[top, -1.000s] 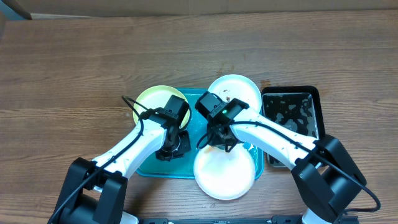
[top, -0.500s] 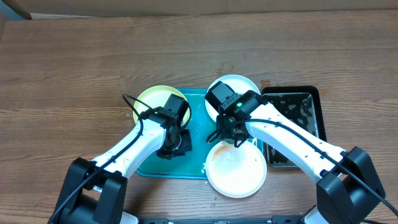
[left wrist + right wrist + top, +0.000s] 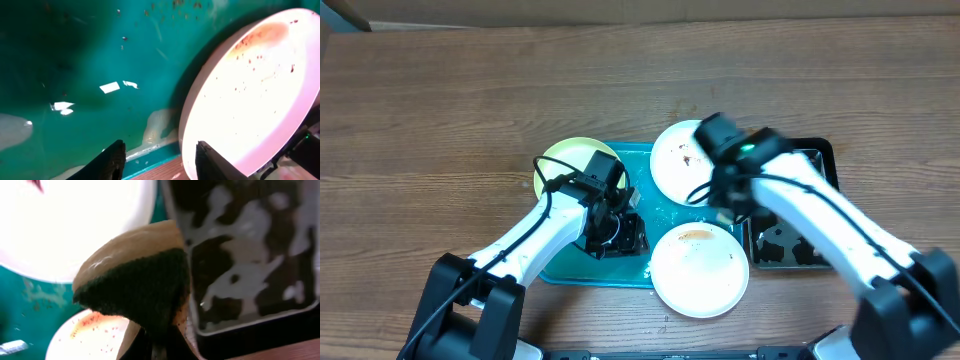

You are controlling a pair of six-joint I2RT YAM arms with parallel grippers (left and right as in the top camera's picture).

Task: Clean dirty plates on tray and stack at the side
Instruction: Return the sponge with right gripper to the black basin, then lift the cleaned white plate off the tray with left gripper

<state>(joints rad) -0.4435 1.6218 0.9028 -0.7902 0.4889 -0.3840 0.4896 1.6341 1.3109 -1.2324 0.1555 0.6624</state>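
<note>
Overhead: a teal tray (image 3: 642,168) lies on the wooden table (image 3: 440,90), with a black tub (image 3: 812,165) just beside its right end. A pale yellow-green plate (image 3: 563,160) sits at the tray's far left corner. An upper white plate (image 3: 678,160), flecked with brown, sits at the far right corner. A lower white plate (image 3: 698,272), with a brown smear near its far edge, sits at the near right and overhangs the tray's front rim. The left gripper (image 3: 613,236) is low over the tray's middle, left of the lower white plate. The right gripper (image 3: 723,195) appears blurred, between the upper white plate and the tub. Left wrist view: the left gripper (image 3: 160,156) has its jaws apart with nothing between them. It hangs above the wet tray floor (image 3: 75,60), near the tray's front rim, and the smeared lower white plate (image 3: 260,95) is just to one side. Right wrist view: the right gripper is clamped on a sponge (image 3: 135,282) with a tan top and a dark underside. The sponge hangs over the tray edge beside the black tub (image 3: 250,255), which holds dark liquid with pale patches. The upper white plate (image 3: 75,220) shows above it and the lower white plate (image 3: 95,332) below.
</note>
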